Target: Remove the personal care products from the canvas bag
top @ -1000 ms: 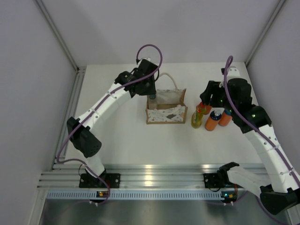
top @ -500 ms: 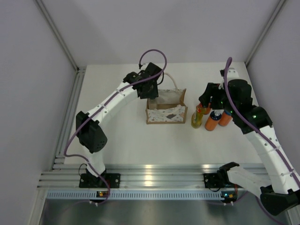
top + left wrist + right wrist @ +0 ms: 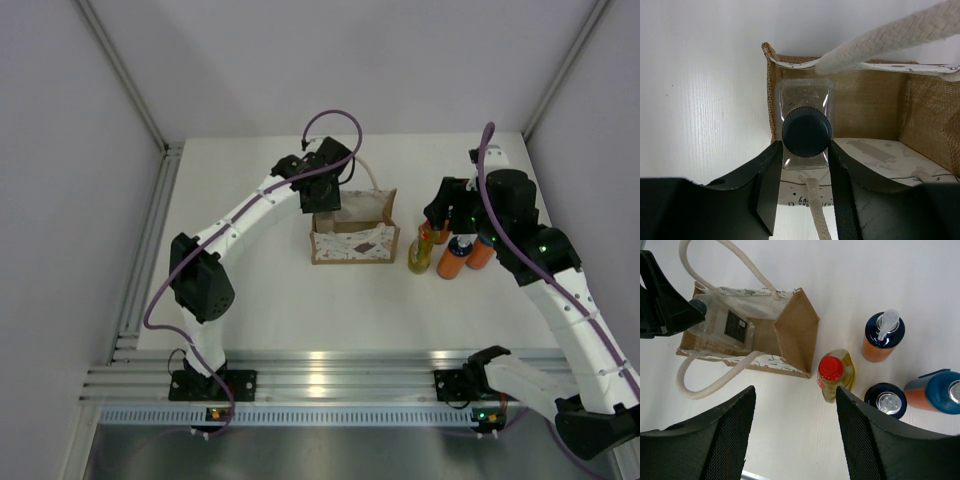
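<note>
The canvas bag [image 3: 355, 240] stands mid-table, open at the top. My left gripper [image 3: 325, 205] reaches into its left end and is part open around the clear bottle's dark cap [image 3: 806, 131]. The clear bottle [image 3: 727, 322] lies tilted in the bag, cap toward the left gripper's fingers [image 3: 665, 305]. The yellow-green bottle with the red cap [image 3: 835, 372] stands right of the bag. Three orange bottles [image 3: 882, 337], [image 3: 885, 400], [image 3: 935, 390] stand beyond it. My right gripper [image 3: 795, 405] is open and empty, hovering over the table to the right of the bag.
The bag's cream rope handles [image 3: 890, 37] arch over its opening and hang down its front [image 3: 705, 385]. Grey walls close in the table on the left, back and right. An aluminium rail [image 3: 330, 380] runs along the near edge.
My left arm has lowered its gripper and turned it slightly over the bag's left end. The right arm and the standing bottles have not moved.
</note>
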Motion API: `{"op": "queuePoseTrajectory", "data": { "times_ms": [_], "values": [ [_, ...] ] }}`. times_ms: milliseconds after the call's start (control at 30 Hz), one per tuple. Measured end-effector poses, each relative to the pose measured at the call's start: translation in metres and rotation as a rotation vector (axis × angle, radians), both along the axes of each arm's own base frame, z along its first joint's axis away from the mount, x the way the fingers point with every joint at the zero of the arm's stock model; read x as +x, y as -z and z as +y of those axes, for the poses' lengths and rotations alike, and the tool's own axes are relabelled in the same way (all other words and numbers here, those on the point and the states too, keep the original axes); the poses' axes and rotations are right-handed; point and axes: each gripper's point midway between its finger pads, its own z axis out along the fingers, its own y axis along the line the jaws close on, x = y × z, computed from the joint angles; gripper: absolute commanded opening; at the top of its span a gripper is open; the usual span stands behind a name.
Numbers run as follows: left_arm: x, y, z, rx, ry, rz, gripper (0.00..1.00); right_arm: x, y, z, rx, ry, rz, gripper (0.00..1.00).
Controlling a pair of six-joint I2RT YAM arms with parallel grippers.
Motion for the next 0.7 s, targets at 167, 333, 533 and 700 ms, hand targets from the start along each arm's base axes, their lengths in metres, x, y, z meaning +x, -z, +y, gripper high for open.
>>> {"op": "queuePoseTrajectory", "data": {
  "times_ms": [167,333,533,700],
  "values": [
    [0.0002,0.0001,0.0002,0.001,-0.001,-0.001,0.46,0.0,0.0002,0.0,0.0,0.0,0.0,0.63],
    [0.0003,0.0002,0.0004,0.004,-0.002,-0.002,0.48,0.0,0.0002,-0.0001,0.0,0.0,0.0,0.63],
    [0.0011,0.0032,0.0002,0.009,-0.003,0.002,0.52,-0.0001,0.0002,0.0,0.0,0.0,0.001,0.63],
    [0.0029,0.0057,0.0006,0.017,-0.007,0.0,0.53,-0.0001,0.0002,0.0,0.0,0.0,0.001,0.63]
  ]
}}
